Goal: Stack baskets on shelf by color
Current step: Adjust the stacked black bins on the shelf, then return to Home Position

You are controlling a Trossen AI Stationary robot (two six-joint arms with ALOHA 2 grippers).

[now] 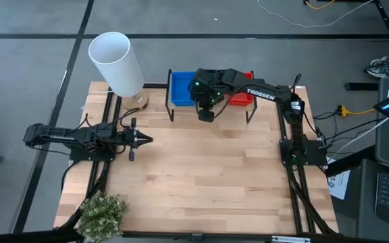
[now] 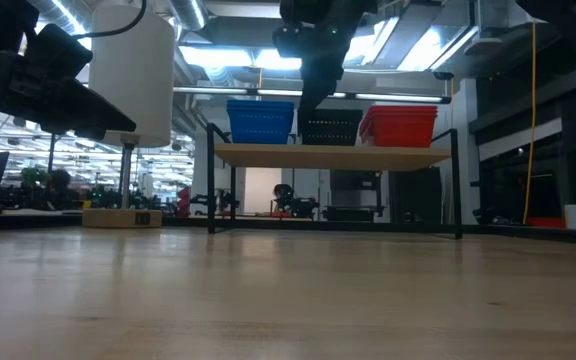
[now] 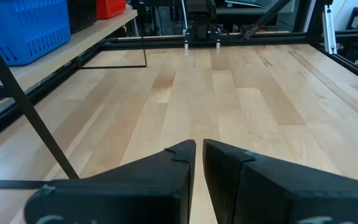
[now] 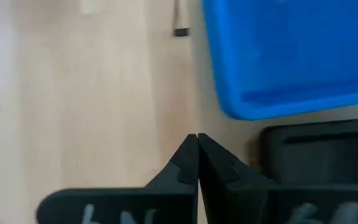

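The shelf (image 1: 211,108) stands at the table's far edge, with its plank top (image 2: 333,156) on thin black legs. On it sit a blue basket stack (image 2: 260,120) on the left, a black one (image 2: 330,128) in the middle and a red one (image 2: 398,125) on the right. In the high view my right arm hides the black stack. My right gripper (image 4: 197,142) is shut and hangs over the shelf's near edge, in front of the black baskets (image 4: 316,149) and beside the blue ones (image 4: 291,50). My left gripper (image 3: 199,155) is shut and waits low at the table's left side (image 1: 144,140).
A white cylindrical lamp (image 1: 117,64) on a wooden base stands at the far left corner, beside the shelf. A small plant (image 1: 103,212) sits at the near left corner. Black frame rails run along the table's left and right edges. Bare wood (image 1: 208,169) lies between the arms.
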